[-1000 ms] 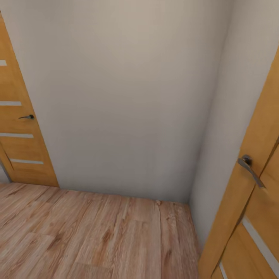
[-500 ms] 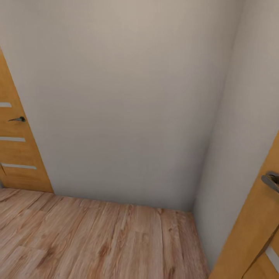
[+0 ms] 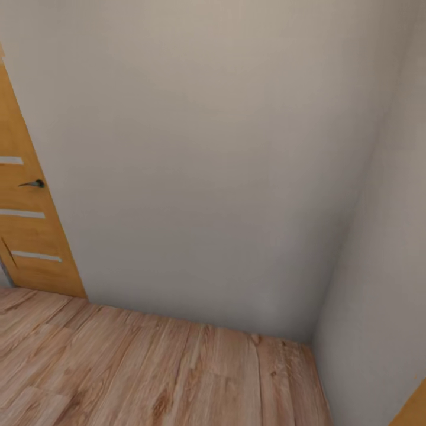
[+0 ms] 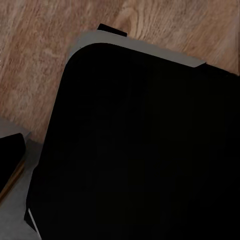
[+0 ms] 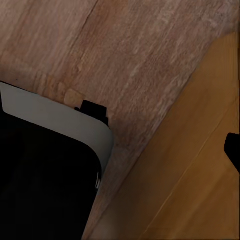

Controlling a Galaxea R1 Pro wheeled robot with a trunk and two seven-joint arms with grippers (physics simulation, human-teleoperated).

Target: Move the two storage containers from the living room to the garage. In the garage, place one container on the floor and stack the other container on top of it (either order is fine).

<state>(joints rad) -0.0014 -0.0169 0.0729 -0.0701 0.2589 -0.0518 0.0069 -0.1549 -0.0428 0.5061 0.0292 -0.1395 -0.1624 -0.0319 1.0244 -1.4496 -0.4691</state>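
Pale wood-plank floor (image 3: 148,373) of the house interior meets plain white walls (image 3: 195,160) at a corner; planks run under both wrist cameras.

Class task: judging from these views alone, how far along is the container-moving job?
Nothing looks done. The head view faces a plain pale wall above pale wood-plank flooring, with an orange-brown wooden door at left: no concrete, so not the garage. Nothing is visibly carried. Fetching, carrying and stacking both containers remain.
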